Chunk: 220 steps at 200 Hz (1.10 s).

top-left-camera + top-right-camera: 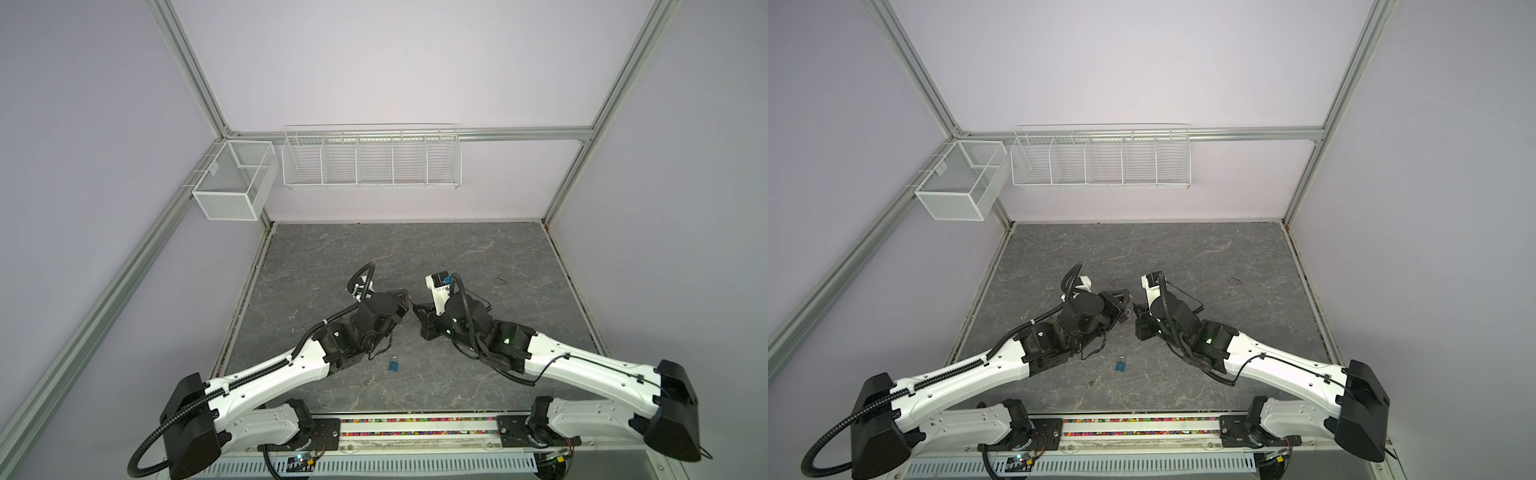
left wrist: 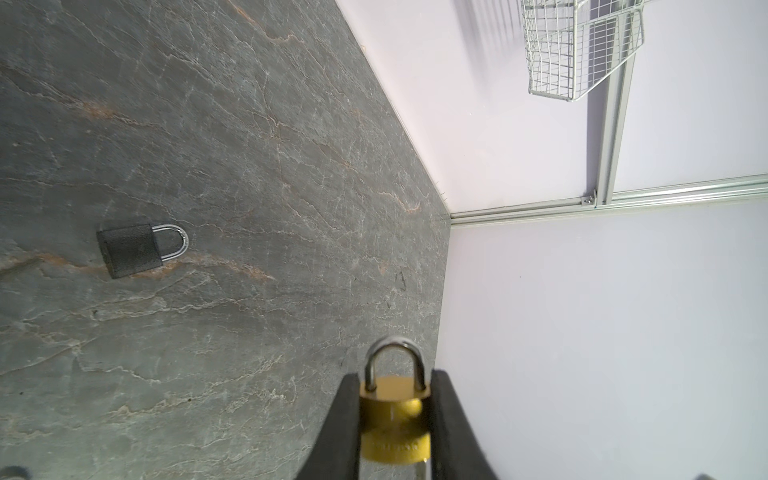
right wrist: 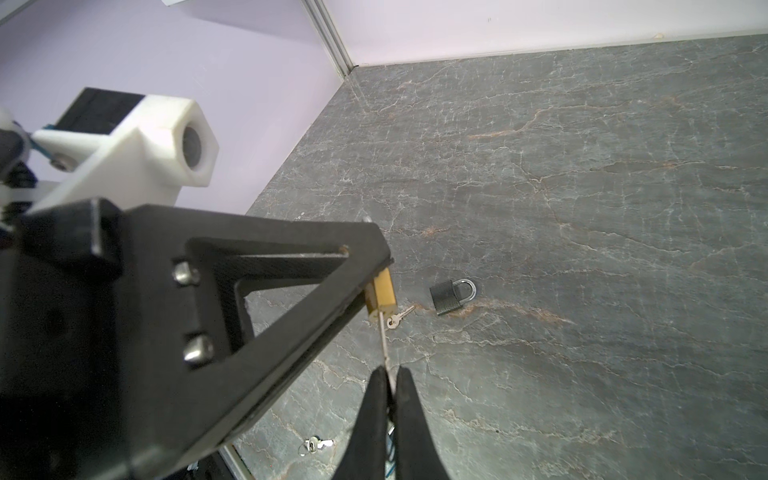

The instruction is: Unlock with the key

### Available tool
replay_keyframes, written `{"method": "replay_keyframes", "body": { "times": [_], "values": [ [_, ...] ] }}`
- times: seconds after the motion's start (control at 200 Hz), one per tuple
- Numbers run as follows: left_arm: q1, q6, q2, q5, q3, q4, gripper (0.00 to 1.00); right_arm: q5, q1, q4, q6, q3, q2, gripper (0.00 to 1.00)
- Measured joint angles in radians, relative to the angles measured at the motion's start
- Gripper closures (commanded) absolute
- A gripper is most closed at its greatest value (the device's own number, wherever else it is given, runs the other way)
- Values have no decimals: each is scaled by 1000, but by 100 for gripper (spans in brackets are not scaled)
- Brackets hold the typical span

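My left gripper (image 2: 395, 378) is shut on a brass padlock (image 2: 392, 419), one black finger on each side of its body. Its steel shackle (image 2: 395, 357) sits down in the body and points away from the wrist. My right gripper (image 3: 390, 372) is shut on a thin silver key (image 3: 384, 340). The key's tip meets the underside of the brass padlock (image 3: 383, 295); how deep it sits cannot be told. In both top views the two grippers (image 1: 411, 303) (image 1: 1130, 307) meet tip to tip above the table's middle.
A black padlock (image 3: 451, 297) lies flat on the grey stone table (image 1: 457, 257) with a loose key (image 3: 400, 319) beside it. A blue padlock (image 1: 394, 365) and a ringed key (image 3: 318, 444) lie nearer the arm bases. Wire baskets (image 1: 372, 160) hang on the back wall.
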<state>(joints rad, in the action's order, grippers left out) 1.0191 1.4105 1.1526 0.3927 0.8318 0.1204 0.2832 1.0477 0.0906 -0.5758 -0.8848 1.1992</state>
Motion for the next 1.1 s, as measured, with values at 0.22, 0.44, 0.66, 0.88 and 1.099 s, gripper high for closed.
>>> {"method": "replay_keyframes", "body": {
  "times": [0.22, 0.44, 0.66, 0.88, 1.099],
  "values": [
    [0, 3, 0, -2, 0, -11, 100, 0, 0, -2, 0, 0, 10, 93],
    [0, 7, 0, -8, 0, -19, 100, 9, 0, 3, 0, -5, 10, 93],
    [0, 11, 0, -17, 0, -26, 100, 16, -1, 17, 2, -14, 10, 93],
    [-5, 25, 0, -31, 2, -25, 100, 42, 3, 51, 39, -55, 37, 93],
    [-11, 25, 1, -35, 8, -5, 100, 43, 3, 92, 76, -97, 70, 94]
  ]
}}
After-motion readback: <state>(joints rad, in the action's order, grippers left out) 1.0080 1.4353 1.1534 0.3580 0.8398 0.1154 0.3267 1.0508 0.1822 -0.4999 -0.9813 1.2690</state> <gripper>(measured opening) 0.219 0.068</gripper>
